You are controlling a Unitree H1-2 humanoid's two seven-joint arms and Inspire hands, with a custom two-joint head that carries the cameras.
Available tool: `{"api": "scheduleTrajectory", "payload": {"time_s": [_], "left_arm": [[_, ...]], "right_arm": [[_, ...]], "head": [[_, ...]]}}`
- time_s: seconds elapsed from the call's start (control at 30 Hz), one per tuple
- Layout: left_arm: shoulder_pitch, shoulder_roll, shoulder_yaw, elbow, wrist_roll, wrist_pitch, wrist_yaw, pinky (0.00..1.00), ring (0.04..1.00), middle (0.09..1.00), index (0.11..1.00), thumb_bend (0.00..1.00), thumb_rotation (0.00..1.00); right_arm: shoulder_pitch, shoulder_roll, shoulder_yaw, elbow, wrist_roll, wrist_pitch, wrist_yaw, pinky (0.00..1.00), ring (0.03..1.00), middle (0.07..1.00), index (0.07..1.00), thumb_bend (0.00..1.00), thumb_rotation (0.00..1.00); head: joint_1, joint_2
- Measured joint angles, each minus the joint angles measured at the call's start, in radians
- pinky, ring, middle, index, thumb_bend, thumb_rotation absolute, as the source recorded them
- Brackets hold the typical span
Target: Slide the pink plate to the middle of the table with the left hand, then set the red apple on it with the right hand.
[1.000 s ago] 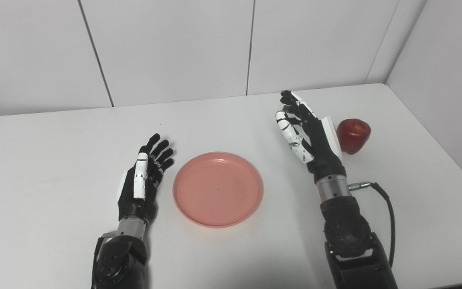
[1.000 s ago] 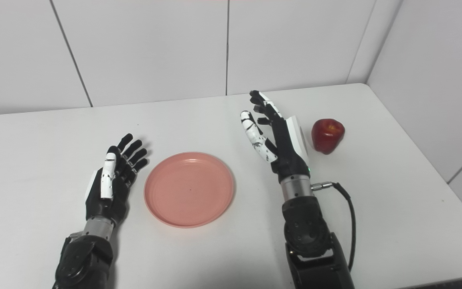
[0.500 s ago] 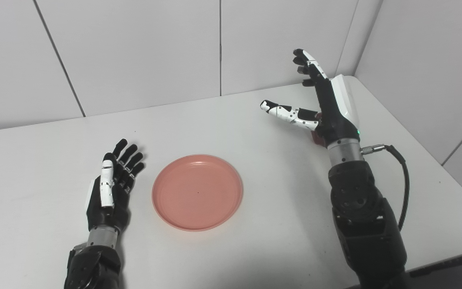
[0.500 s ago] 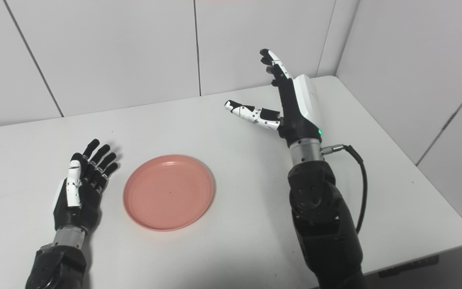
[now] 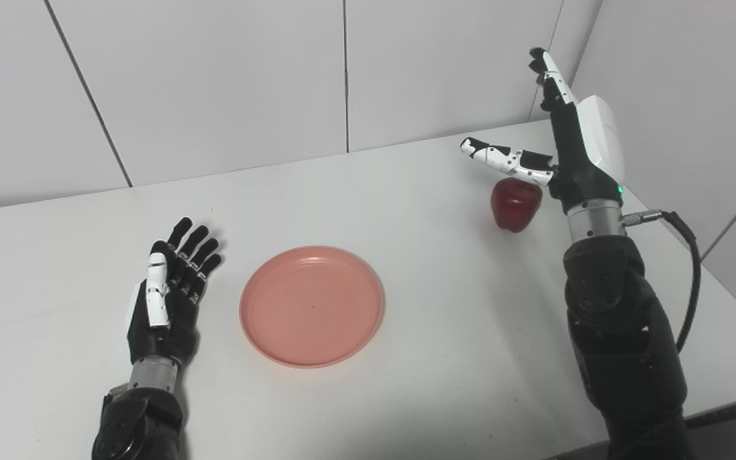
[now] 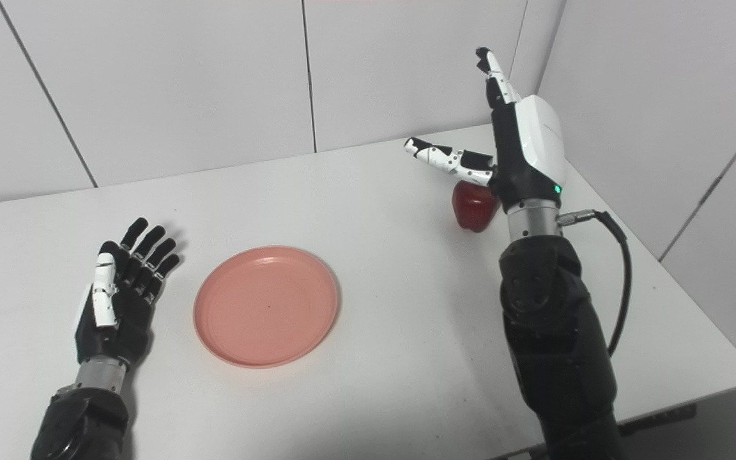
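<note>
Pink plate (image 5: 312,305) is set mid-surface; the apple-picking step is judged in hand. Right hand (image 5: 566,137) is raised above the red apple (image 5: 515,203), fingers spread, empty; lowering and closing is needed.

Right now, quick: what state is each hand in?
Left hand: open, empty, resting beside the round pink plate.
Right hand: open, raised over the red apple, holding nothing.

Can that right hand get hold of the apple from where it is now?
Probably yes. The right hand is open and raised just above the apple, thumb stretched over it, and nothing stands between them. The plate and the left hand lie well off to the side.
</note>
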Motion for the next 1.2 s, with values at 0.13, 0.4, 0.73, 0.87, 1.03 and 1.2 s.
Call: {"api": "scheduleTrajectory", "payload": {"time_s": [0.13,0.4,0.73,0.87,1.03,1.2], "left_arm": [[-0.011,0.001,0.008,0.016,-0.009,-0.002,-0.003,0.87,0.862,0.882,0.875,0.38,1.00],[-0.014,0.004,0.015,0.022,-0.010,-0.005,-0.003,0.86,0.856,0.877,0.871,0.38,1.00],[-0.014,0.007,0.015,0.023,-0.019,-0.005,-0.004,0.86,0.858,0.873,0.869,0.38,1.00],[-0.013,0.007,0.014,0.021,-0.019,-0.005,-0.003,0.86,0.854,0.871,0.866,0.38,1.00],[-0.010,0.008,0.014,0.015,-0.020,-0.002,-0.003,0.86,0.855,0.869,0.866,0.39,1.00],[0.001,0.008,0.014,-0.006,-0.020,0.004,-0.002,0.86,0.855,0.869,0.862,0.39,1.00]], "right_arm": [[0.009,-0.012,-0.029,0.028,0.001,0.019,0.005,0.80,0.902,0.937,0.968,1.00,0.50],[0.042,-0.031,-0.076,0.132,0.009,0.037,0.007,0.81,0.921,0.957,0.970,1.00,0.51],[0.047,-0.061,-0.081,0.260,0.051,0.036,-0.004,0.78,0.890,0.928,0.973,1.00,0.54],[0.052,-0.071,-0.076,0.303,0.068,0.036,-0.017,0.79,0.899,0.936,0.967,1.00,0.55],[0.049,-0.075,-0.069,0.335,0.092,0.027,-0.041,0.82,0.923,0.952,0.975,1.00,0.51],[0.048,-0.076,-0.048,0.363,0.108,0.028,-0.041,0.78,0.910,0.950,0.984,1.00,0.53]], "head": [[-0.005,0.000],[-0.014,0.000],[-0.006,0.005],[0.000,0.008],[0.005,0.009],[0.012,0.015]]}}
